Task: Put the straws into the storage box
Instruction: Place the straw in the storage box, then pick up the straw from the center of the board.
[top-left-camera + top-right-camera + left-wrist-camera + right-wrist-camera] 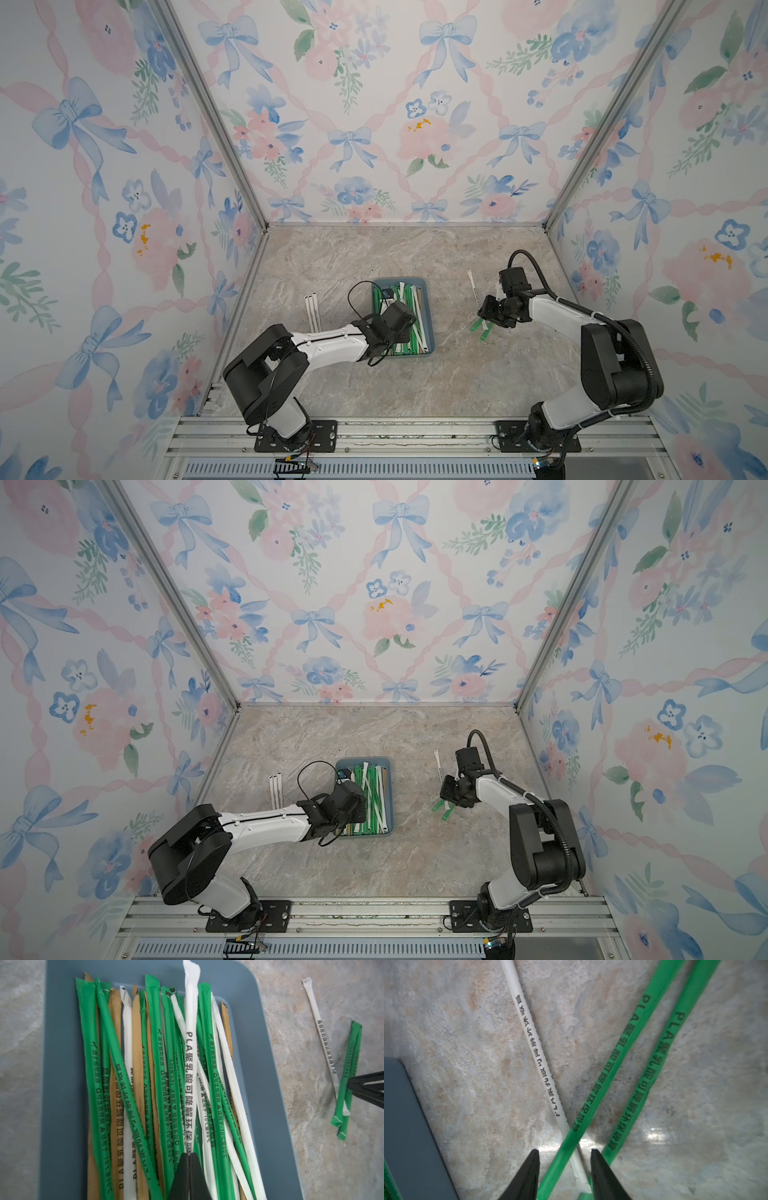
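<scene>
The slate-blue storage box (pixel 431 328) (pixel 391 808) (pixel 62 1084) holds several green, white and tan straws (pixel 409 307) (pixel 158 1064). My left gripper (pixel 189 1154) hangs over the box, shut on one end of a printed white straw (pixel 191 1053) that slants up above the pile. To the right of the box, a white straw (pixel 473 286) (pixel 535 1053) and two green straws (pixel 484 328) (pixel 618 1053) lie crossed on the table. My right gripper (pixel 564 1150) (pixel 486 309) is open and low over them. Between its fingers lie one green straw and the white straw's end.
White straws (pixel 312 309) (pixel 276 789) lie side by side on the marble table to the left of the box, close to my left forearm. Floral walls enclose the table on three sides. A corner of the box (pixel 404 1126) shows beside my right gripper.
</scene>
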